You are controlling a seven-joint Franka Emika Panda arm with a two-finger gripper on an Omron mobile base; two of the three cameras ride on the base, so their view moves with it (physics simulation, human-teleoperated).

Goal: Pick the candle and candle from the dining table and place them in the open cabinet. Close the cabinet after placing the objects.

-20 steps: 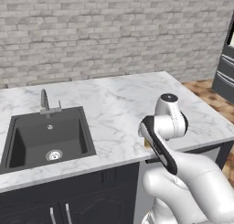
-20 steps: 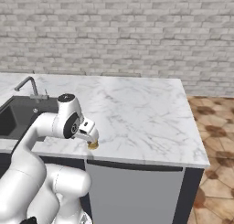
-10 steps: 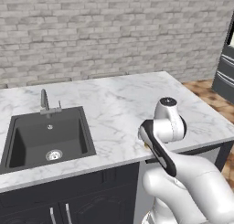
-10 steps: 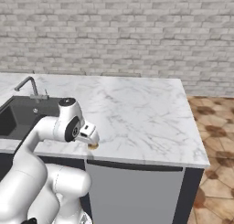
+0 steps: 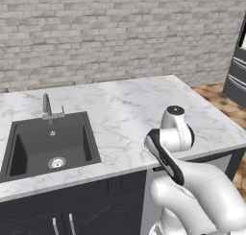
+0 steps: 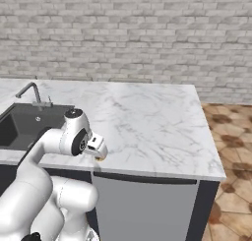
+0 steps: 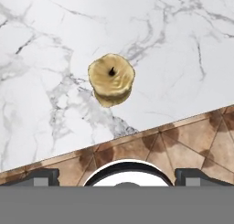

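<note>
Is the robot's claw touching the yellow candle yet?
Apart. In the hand view the candle sits alone on the marble dining table, and both fingertips of the open gripper stay clear of it.

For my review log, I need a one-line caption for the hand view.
Open gripper looks down on a yellowish candle standing near the edge of the marble dining table.

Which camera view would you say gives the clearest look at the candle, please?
The hand view: the candle sits whole on the marble, wick visible. The right base view shows a sliver under the hand; the left base view hides it behind the arm.
</note>
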